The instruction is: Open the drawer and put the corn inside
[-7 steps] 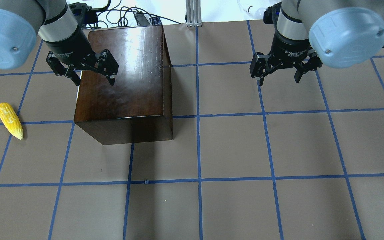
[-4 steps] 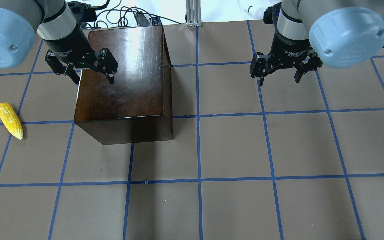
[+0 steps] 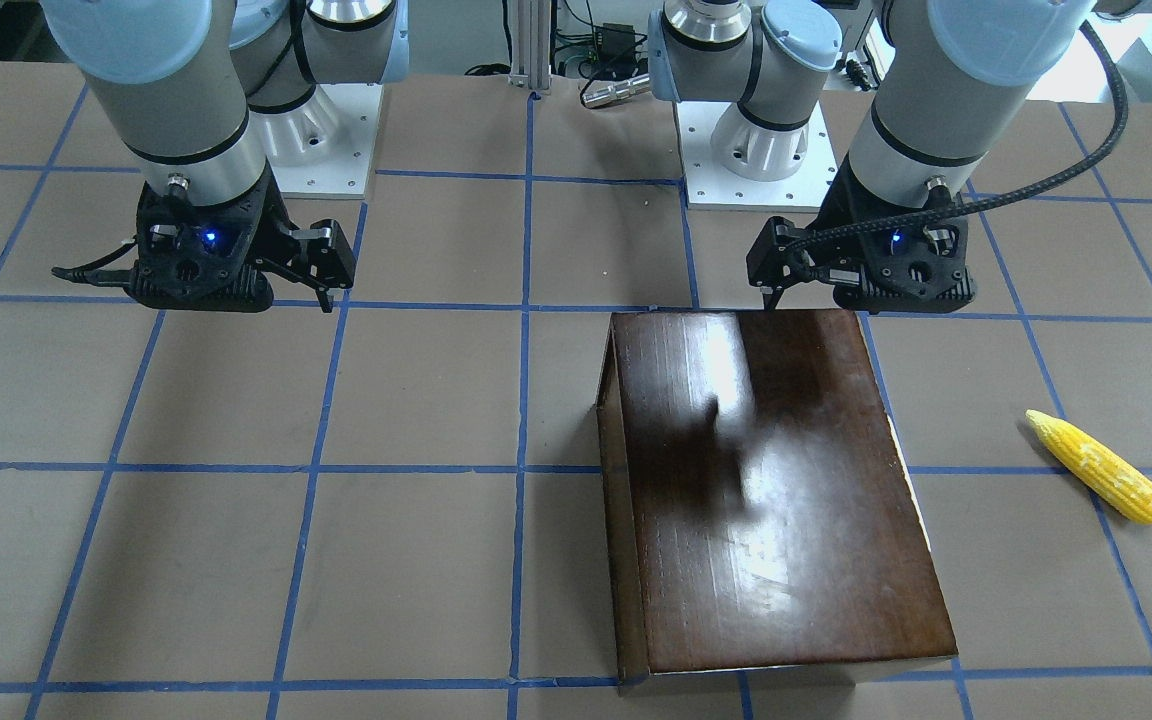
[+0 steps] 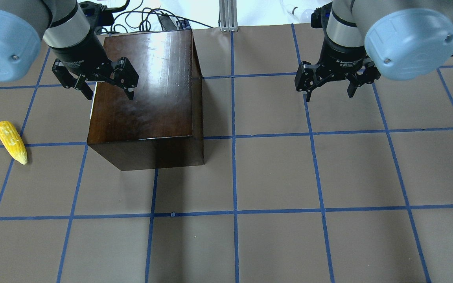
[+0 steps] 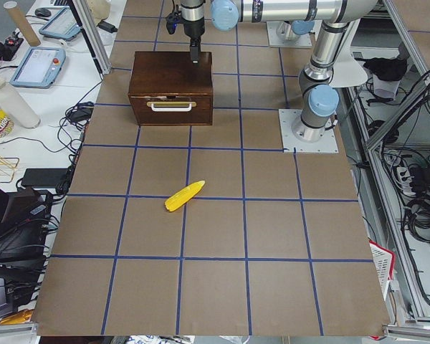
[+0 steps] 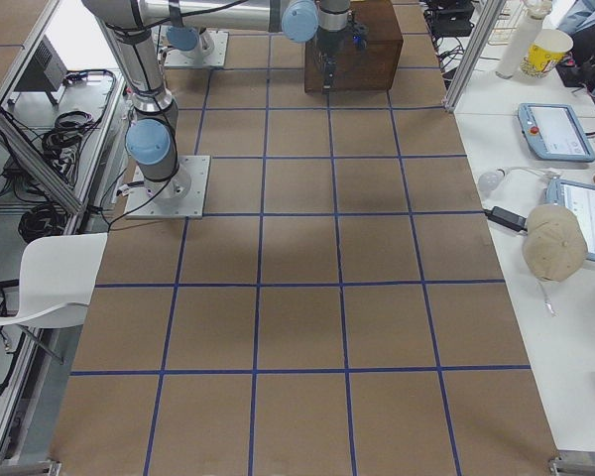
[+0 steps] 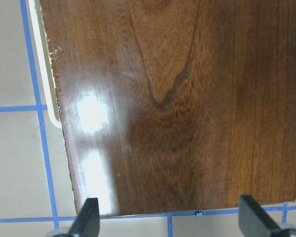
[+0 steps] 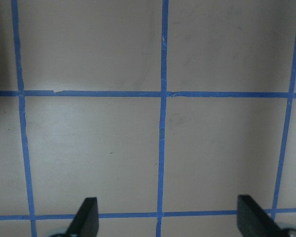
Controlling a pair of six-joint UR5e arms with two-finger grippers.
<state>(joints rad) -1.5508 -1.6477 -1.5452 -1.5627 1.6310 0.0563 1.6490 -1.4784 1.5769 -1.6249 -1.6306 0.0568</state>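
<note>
The dark-brown wooden box stands on the table's left half, and it also shows in the front view. Its drawer is shut; the front panel with a pale handle faces the robot's left. The yellow corn lies on the table left of the box, apart from it, and shows in other views. My left gripper is open and empty, hovering over the box top's near-left corner. My right gripper is open and empty above bare table.
The table is brown with a blue tape grid. Cables and an aluminium post lie behind the box at the far edge. The arm bases stand on the robot's side.
My left gripper has shifted slightly toward the far-left over the box corner. The right arm, the box and the corn have not moved.
</note>
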